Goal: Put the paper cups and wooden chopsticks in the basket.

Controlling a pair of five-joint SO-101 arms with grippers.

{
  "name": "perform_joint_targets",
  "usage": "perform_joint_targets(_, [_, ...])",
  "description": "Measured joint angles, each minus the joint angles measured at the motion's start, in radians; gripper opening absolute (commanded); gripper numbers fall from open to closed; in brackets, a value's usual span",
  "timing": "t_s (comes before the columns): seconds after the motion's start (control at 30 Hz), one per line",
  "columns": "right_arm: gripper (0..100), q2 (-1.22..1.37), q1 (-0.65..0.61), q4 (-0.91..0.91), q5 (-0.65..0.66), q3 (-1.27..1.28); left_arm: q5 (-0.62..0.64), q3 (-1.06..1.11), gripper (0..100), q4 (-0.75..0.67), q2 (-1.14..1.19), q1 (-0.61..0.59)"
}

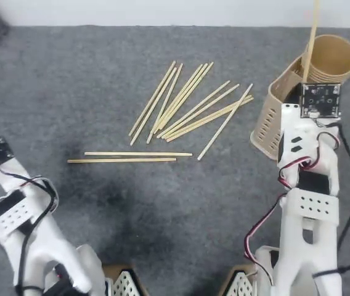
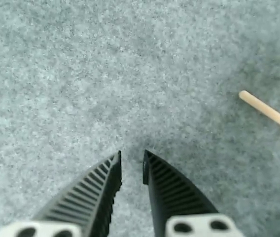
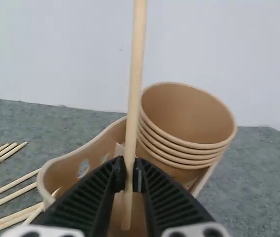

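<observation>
right gripper (image 3: 128,165): fingers pinched on one wooden chopstick (image 3: 137,74), gripped near its lower end. The stick stands nearly upright, with its lower end over the basket's open interior.
basket (image 1: 266,123): tan with a perforated wall, upper right of the high view, just beyond the right arm (image 1: 307,197).
paper cups (image 1: 334,57): a nested stack of several, lying tilted in the basket's far end (rims stepped one inside the next).
loose chopsticks (image 1: 184,105): a fanned pile on the grey carpet (image 1: 70,80), upper centre of the high view, left of the basket. The nearest ends are close to the basket's wall.
pair of chopsticks (image 1: 132,157): side by side and horizontal, centre-left, just below the pile.
left gripper (image 2: 131,160): fingers narrowly parted with nothing between them, over bare carpet (a chopstick end (image 2: 268,112) lies nearby).
left arm (image 1: 15,209): lower left of the high view, well apart from the basket.
</observation>
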Motion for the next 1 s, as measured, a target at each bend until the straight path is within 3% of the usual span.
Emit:
perform_joint_targets(0.1, [20.7,-0.006,-0.005,0.000,0.000,0.000,0.000,0.000,7,0.000,0.000,0.000])
perform_joint_targets(0.37, [20.9,-0.020,-0.005,0.000,0.000,0.000,0.000,0.000,7,0.000,0.000,-0.002])
perform_joint_targets(0.5, [20.8,-0.092,-0.028,0.118,-0.011,-0.040,0.000,0.000,7,0.000,0.000,-0.002])
perform_joint_targets(0.63, [20.8,-0.127,-0.186,0.388,-0.002,-0.207,0.000,0.000,7,0.000,-0.002,-0.002])
perform_joint_targets(0.77, [20.8,-0.074,-0.462,0.655,0.141,-0.388,0.005,0.000,7,-0.006,-0.006,-0.048])
perform_joint_targets(0.9, [20.8,0.126,-0.677,0.812,0.250,-0.532,0.028,0.000,7,-0.035,-0.006,-0.109])
perform_joint_targets(1.0, [20.8,0.353,-0.747,0.876,0.307,-0.647,0.080,0.000,7,-0.069,-0.006,-0.167])
